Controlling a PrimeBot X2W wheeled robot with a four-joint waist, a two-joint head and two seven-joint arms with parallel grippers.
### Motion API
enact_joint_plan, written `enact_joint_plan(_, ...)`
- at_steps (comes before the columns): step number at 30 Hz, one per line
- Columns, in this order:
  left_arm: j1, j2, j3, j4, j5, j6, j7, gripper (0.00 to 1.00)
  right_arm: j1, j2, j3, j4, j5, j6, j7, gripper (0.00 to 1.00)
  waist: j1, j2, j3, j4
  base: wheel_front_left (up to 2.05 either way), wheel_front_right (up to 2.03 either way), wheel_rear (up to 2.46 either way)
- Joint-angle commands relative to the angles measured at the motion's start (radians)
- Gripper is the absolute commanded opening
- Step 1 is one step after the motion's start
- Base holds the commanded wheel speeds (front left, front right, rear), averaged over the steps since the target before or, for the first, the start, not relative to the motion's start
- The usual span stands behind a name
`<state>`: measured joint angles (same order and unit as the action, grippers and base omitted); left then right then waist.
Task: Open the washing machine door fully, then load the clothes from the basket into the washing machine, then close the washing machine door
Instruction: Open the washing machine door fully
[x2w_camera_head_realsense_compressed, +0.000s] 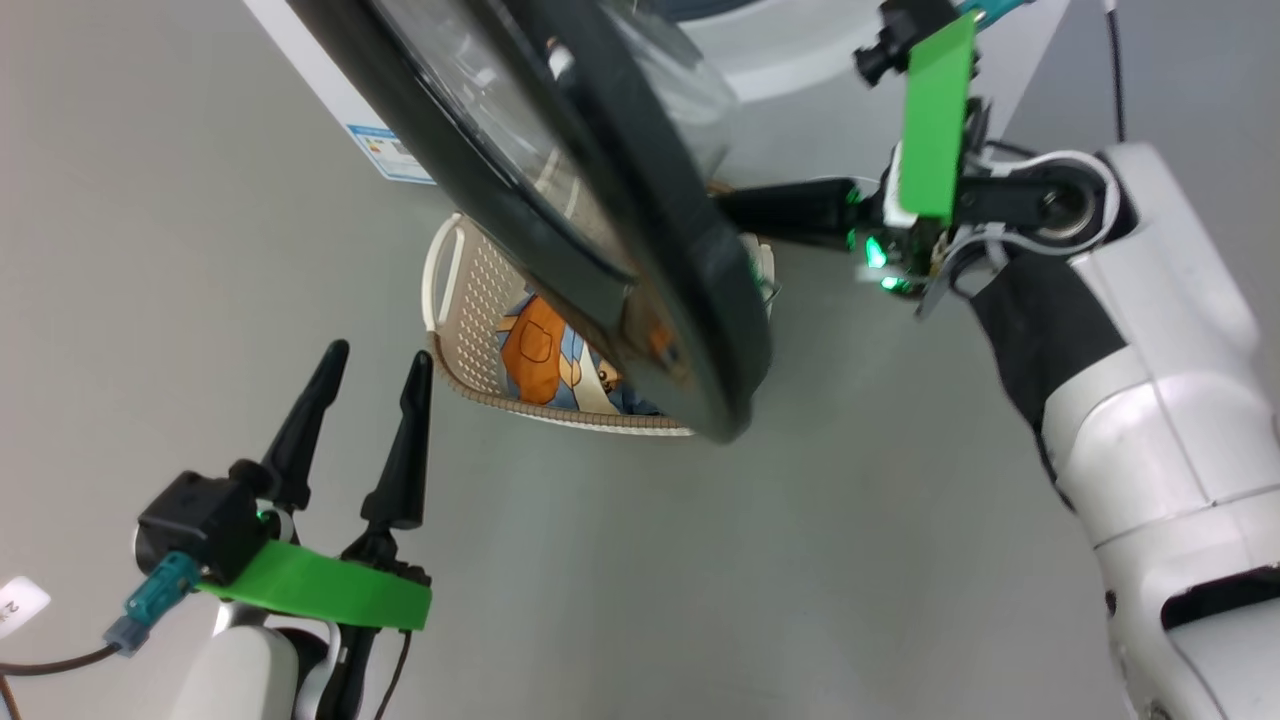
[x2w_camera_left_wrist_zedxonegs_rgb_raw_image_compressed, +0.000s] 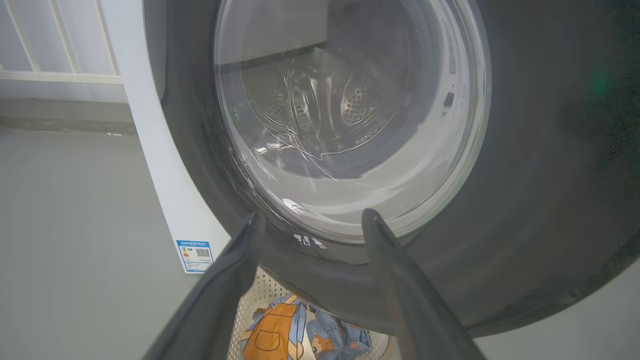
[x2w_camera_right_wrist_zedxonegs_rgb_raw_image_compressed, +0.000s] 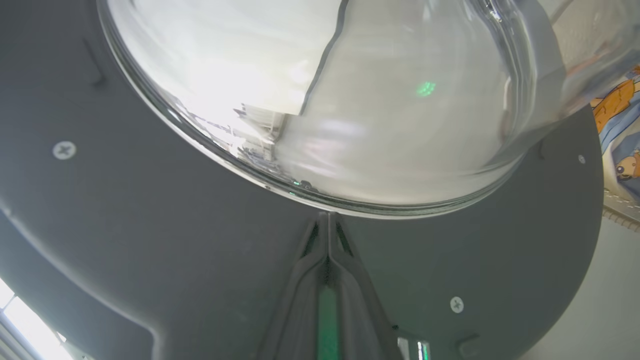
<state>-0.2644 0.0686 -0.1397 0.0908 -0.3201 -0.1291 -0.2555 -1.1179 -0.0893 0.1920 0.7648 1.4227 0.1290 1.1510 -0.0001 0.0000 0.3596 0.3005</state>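
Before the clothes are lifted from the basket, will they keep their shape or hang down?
Probably floppy: the clothes lie crumpled in folds in the basket, so they would likely hang below the grip. Likely light too, being a small bundle of thin-looking fabric. A trailing fold might catch on the door above.

head: from above, facing down | left wrist: near door (x2w_camera_left_wrist_zedxonegs_rgb_raw_image_compressed: 525, 200) outside | right wrist: close at its inside | shared: door

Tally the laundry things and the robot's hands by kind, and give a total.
washing machine: 1
door: 1
basket: 1
clothes bundle: 1
hands: 2, left hand and right hand
total: 6
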Motion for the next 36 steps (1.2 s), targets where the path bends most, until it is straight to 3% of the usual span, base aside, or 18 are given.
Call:
enact_joint_plan(1,0.017,0.026,0.040,-0.022,0.011,-0.002,-0.006,1.00,0.030,0.039,0.052,-0.047,0.041,0.002,-0.008,0.00,0.0001,0.0000,-0.009,0.009,0.00,0.00,0.00)
enact_joint_plan(19,0.020,0.015,0.060,-0.010,0.012,-0.002,-0.006,1.00,0.073,0.039,0.424,-0.098,0.347,0.002,-0.189,0.00,0.0001,0.0000,-0.014,0.035,0.00,0.00,0.00)
enact_joint_plan(30,0.010,0.009,0.074,0.002,0.008,-0.002,-0.006,1.00,0.065,0.039,0.567,-0.090,0.463,0.002,-0.274,0.00,0.0001,0.0000,-0.008,0.036,0.00,0.00,0.00)
enact_joint_plan(36,0.014,0.007,0.088,0.005,0.010,-0.002,-0.006,1.00,0.071,0.034,0.587,-0.072,0.499,0.002,-0.319,0.00,0.0001,0.0000,-0.020,0.019,0.00,0.00,0.00)
